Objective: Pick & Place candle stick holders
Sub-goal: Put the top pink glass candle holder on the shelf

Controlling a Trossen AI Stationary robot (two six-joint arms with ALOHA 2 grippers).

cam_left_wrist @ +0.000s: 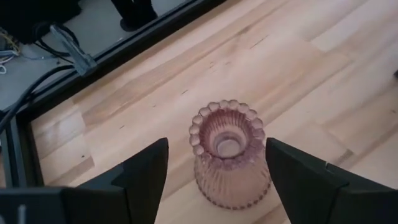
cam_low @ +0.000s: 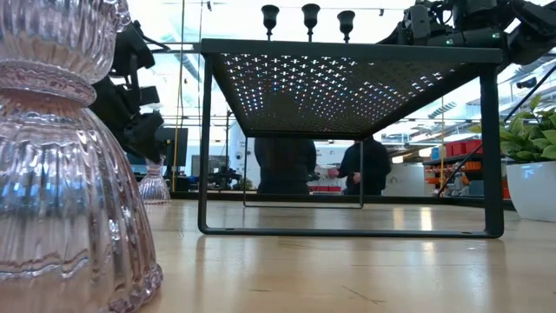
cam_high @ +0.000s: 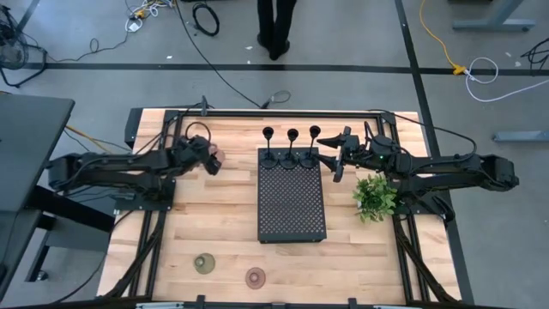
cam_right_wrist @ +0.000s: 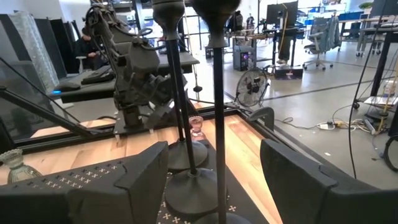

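Pink holder (cam_left_wrist: 229,155) stands between the left tool's (cam_left_wrist: 214,177) open fingers.

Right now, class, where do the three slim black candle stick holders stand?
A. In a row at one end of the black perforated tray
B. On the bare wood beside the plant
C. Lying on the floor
A: the three black holders stand upright in a row on the tray's far end.

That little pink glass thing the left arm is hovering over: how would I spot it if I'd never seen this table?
Find the black perforated tray mid-table, then look toward the left arm. Between the open fingers of the left gripper stands a pink candle holder, upright on the bare wood. It is squat, ribbed glass with a beaded rim, unlike the slim black stems on the tray, and the only one at a gripper.
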